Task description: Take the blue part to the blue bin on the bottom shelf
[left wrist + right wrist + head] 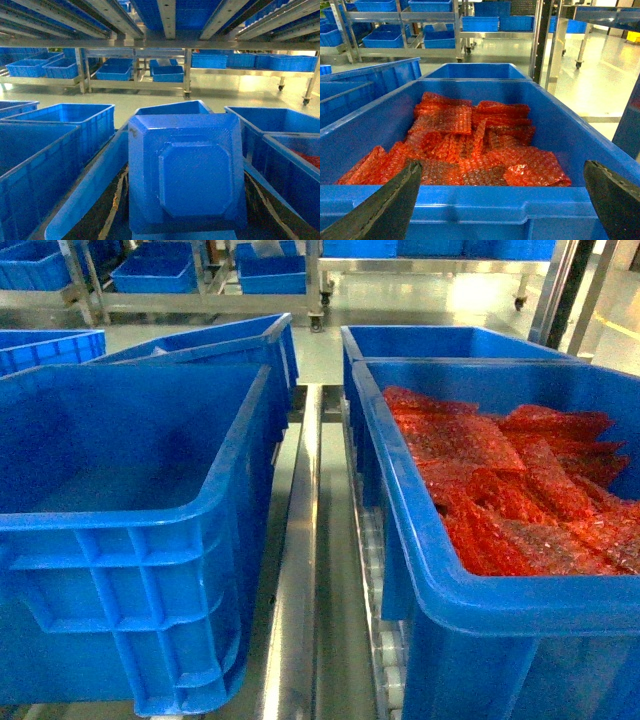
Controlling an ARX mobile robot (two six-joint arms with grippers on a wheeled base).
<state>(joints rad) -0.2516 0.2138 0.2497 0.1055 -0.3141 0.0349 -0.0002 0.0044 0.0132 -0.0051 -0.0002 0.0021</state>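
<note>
Steel racking loaded with blue crates is seen across a pale glossy floor. Nearer, a blue part (pixel 187 175), a square moulded tray-like piece, is carried close before the left wrist camera, apparently held by the left gripper, whose fingers show on both sides of it. An empty blue bin (pixel 130 530) stands at left, a bin of red bubble-wrap bags (pixel 470 145) at right. The right gripper (pixel 505 200) is spread wide, holding nothing. A mistimed release could drop the part between bins onto the roller track (pixel 385 660).
</note>
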